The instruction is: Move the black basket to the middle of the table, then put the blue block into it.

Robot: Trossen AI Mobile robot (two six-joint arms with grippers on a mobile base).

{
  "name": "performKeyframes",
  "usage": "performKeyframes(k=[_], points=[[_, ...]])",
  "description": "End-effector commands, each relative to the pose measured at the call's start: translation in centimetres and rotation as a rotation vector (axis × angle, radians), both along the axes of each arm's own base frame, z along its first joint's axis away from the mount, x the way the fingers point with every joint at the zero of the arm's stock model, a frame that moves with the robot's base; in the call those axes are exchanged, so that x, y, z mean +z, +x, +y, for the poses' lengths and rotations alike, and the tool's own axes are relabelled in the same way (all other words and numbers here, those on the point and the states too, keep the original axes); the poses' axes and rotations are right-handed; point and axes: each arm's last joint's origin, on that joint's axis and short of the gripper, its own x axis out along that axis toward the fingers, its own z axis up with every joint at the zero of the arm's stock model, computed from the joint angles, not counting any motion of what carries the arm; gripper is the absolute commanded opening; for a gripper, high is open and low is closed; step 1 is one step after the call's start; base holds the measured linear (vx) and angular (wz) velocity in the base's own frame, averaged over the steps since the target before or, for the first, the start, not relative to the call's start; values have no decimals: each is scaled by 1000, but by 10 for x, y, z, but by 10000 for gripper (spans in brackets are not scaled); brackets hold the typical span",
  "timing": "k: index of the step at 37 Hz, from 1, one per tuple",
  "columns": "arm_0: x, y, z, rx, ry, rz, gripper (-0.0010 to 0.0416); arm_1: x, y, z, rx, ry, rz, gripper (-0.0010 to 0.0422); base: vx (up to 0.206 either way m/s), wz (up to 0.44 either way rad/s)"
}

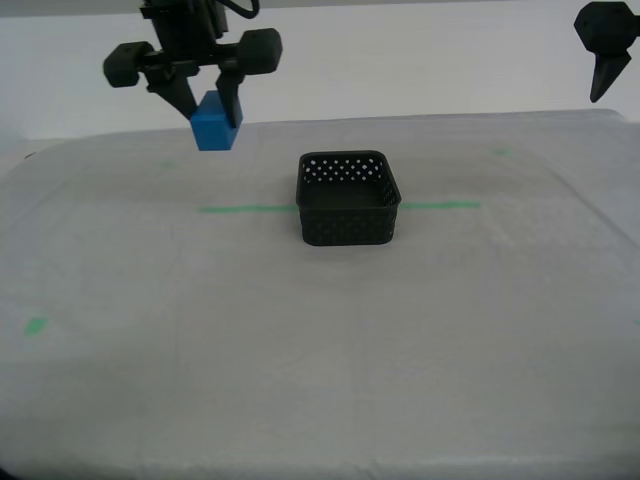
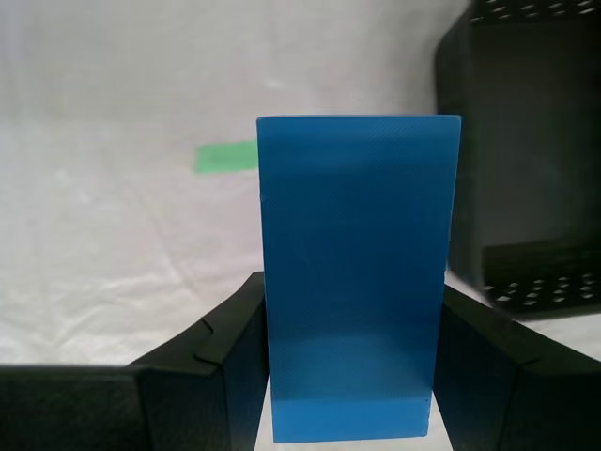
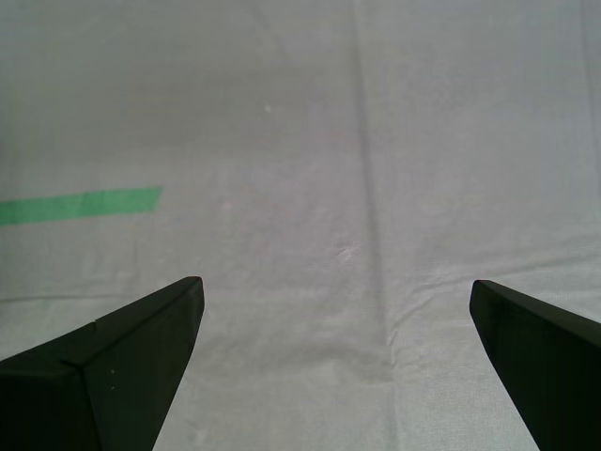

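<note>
Basket [image 1: 348, 199] sits on the table [image 1: 300, 380] astride the green tape line [image 1: 245, 209], roughly mid-table, so the first step looks done and its open top is ready to receive. Block [image 1: 213, 124] hangs clear of the cloth, up and toward the exterior view's left of the basket, clamped between the jaws of my second gripper [image 1: 208, 103]; I judge it is held high so it can pass over the basket's near wall rather than knock it. My first gripper [image 3: 333, 319] is spread wide and empty, parked well away from the basket, probably to keep out of the carrying arm's path.

Exterior view gives the gap between block and basket and shows the basket empty. Second wrist view shows what that one cannot: the block [image 2: 352, 272] standing upright and square between the fingers [image 2: 216, 366], with the basket [image 2: 526, 160] just beside it. First wrist view shows only bare cloth and a tape end [image 3: 80, 204] below the open jaws.
</note>
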Motion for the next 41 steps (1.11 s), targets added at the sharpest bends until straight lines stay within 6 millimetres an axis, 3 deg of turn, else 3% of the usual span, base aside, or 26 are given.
performKeyframes(k=[1, 12, 27, 41], points=[[0, 0, 0, 2, -1, 0, 399, -2, 7, -17, -20, -4, -3, 0, 0, 0], [0, 0, 0, 2, -1, 0, 399, -15, 29, -67, -76, -20, -13, 0, 0, 0], [0, 0, 0, 2, -1, 0, 398, -36, 42, -121, -130, -34, -11, 0, 0, 0], [0, 0, 0, 2, -1, 0, 399, -55, 47, -140, -106, -60, 19, 4, 0, 0]])
